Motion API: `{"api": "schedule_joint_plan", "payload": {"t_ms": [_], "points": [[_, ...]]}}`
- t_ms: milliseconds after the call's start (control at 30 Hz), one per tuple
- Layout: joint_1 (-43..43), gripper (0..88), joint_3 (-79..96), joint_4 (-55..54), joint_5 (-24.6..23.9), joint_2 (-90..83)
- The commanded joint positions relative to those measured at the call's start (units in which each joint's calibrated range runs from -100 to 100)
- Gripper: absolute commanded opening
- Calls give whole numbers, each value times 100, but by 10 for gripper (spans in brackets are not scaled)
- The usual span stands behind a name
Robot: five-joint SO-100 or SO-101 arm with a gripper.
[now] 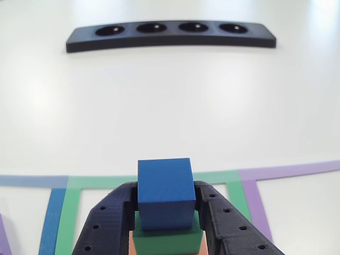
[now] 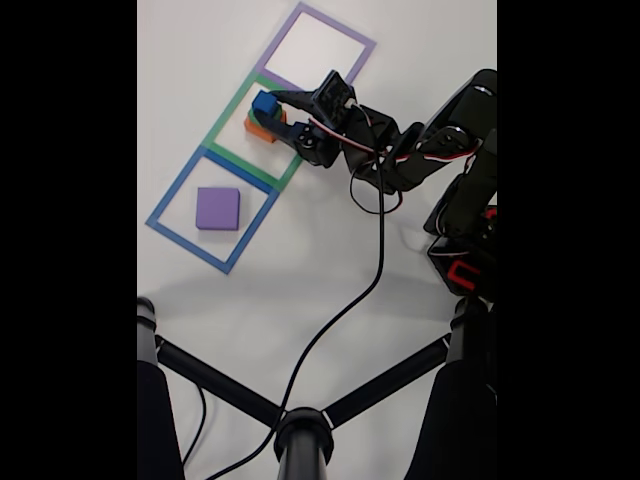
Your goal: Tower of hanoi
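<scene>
On the white table (image 2: 330, 260) we are seeing the purple block (image 2: 218, 208) lying inside the blue tape square (image 2: 165, 205). The gripper (image 1: 166, 204) is pinching the blue cube (image 1: 166, 192), which is sitting atop the green block (image 1: 167, 241) and salmon-orange block (image 2: 262, 128) inside the green tape square (image 2: 222, 118).

One camera rides low on the arm, right behind the end effector (image 1: 166, 212), looking forward along the tabletop (image 1: 170, 106) at close range; the blue cube (image 1: 166, 192) sits at six o'clock and a dark four-holed strip (image 1: 171, 35) lies far off at twelve.

The fixed view hangs high above and looks straight down from well away, with the arm (image 2: 400, 150) at two o'clock and a black stand (image 2: 300, 430) at six.

Both views share the blue cube, the end effector and the green tape square (image 2: 256, 133).
</scene>
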Motion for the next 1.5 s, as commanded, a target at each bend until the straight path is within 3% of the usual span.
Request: {"api": "schedule_joint_plan", "payload": {"t_ms": [0, 167, 367, 733, 967, 1167, 1467], "points": [[1, 36, -136, 111, 59, -388], [-45, 36, -291, 1017, 59, -1173], [-90, 35, -818, 2976, 59, -2543], [-220, 37, -3716, 9022, 59, -4643], [-708, 39, -5506, 11572, 59, -5043], [-1348, 40, -6706, 12915, 59, -5171], [-1890, 41, -7115, 13717, 59, -5516]]}}
